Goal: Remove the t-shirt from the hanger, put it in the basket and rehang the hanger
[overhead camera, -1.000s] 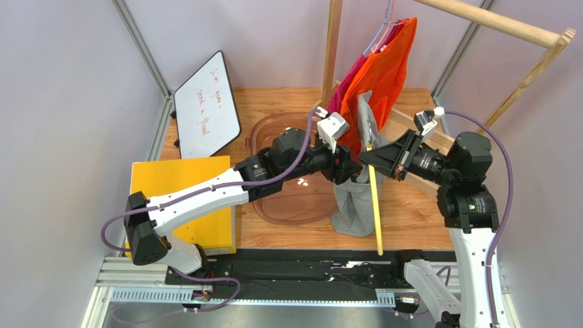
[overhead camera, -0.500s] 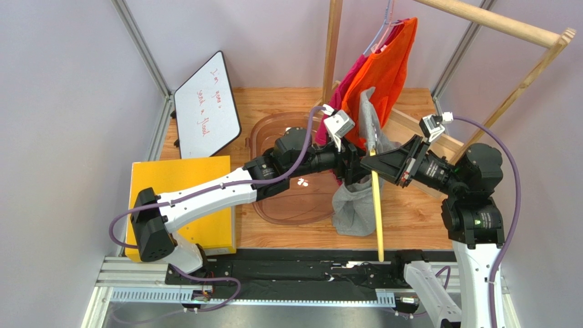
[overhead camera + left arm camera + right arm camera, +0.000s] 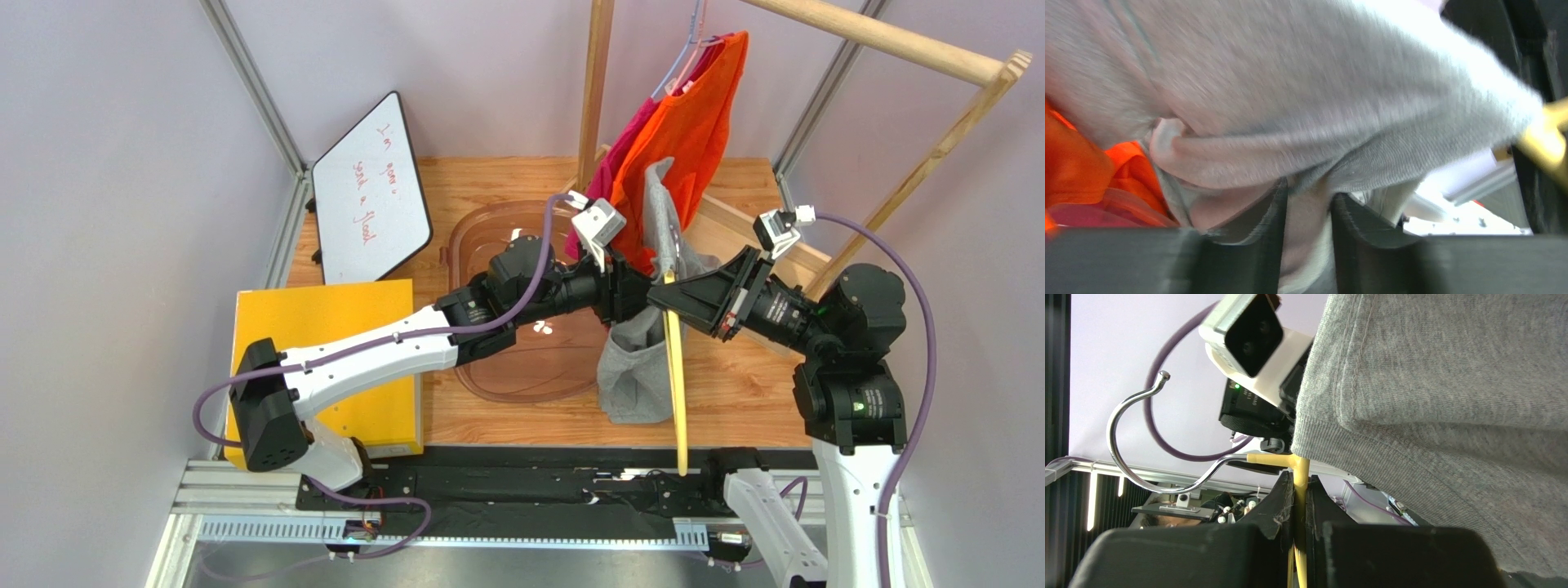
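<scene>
The grey t-shirt [image 3: 635, 363] hangs bunched on a yellow hanger [image 3: 676, 395] over the wooden table. My right gripper [image 3: 673, 293] is shut on the hanger's thin yellow neck [image 3: 1301, 478], just below its metal hook [image 3: 1125, 416]. In the right wrist view the grey t-shirt [image 3: 1444, 416] drapes over the right side. My left gripper [image 3: 645, 294] comes in from the left, nose to nose with the right one. In the left wrist view a fold of the grey t-shirt [image 3: 1309, 92] fills the gap between the fingers, and my left gripper [image 3: 1308, 199] pinches it.
An orange shirt [image 3: 693, 123] and a pink one [image 3: 620, 153] hang on the wooden rack [image 3: 597, 74] just behind the grippers. A translucent brown tub [image 3: 472, 233] sits under the left arm. A whiteboard [image 3: 368, 186] leans at the back left, with a yellow box [image 3: 325, 355] in front of it.
My left gripper's fingers have drawn in onto the grey fabric. The right arm has shifted a little towards the front with the hanger, and the shirt's hem has risen slightly.
</scene>
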